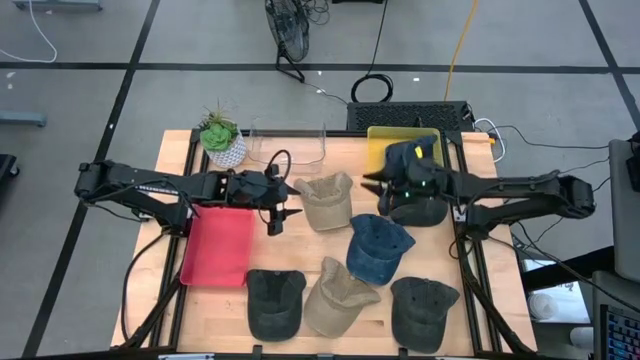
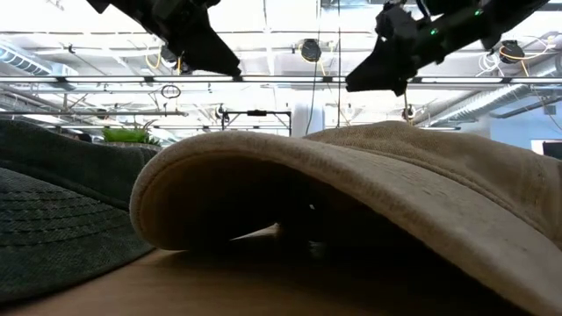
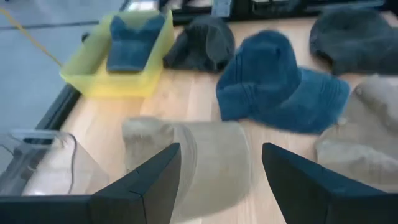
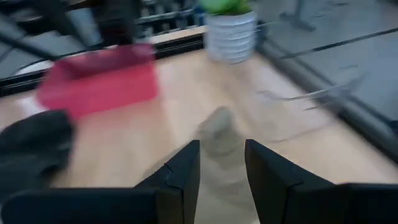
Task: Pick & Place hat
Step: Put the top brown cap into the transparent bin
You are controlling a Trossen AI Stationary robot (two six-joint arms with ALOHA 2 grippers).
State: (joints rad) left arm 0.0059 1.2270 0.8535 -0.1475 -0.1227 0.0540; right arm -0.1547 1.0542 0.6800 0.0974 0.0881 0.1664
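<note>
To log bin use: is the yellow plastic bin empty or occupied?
Occupied: a dark blue cap lies inside the yellow plastic bin, also visible from the left wrist.

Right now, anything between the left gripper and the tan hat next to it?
Nothing visible. The left gripper is open, and the tan hat lies just beyond its fingertips with only bare table between them. In the left wrist view the hat shows straight ahead between the fingers.

Hat (image 1: 413,155) in bin (image 1: 380,140), behind other hats (image 1: 378,247)
</note>
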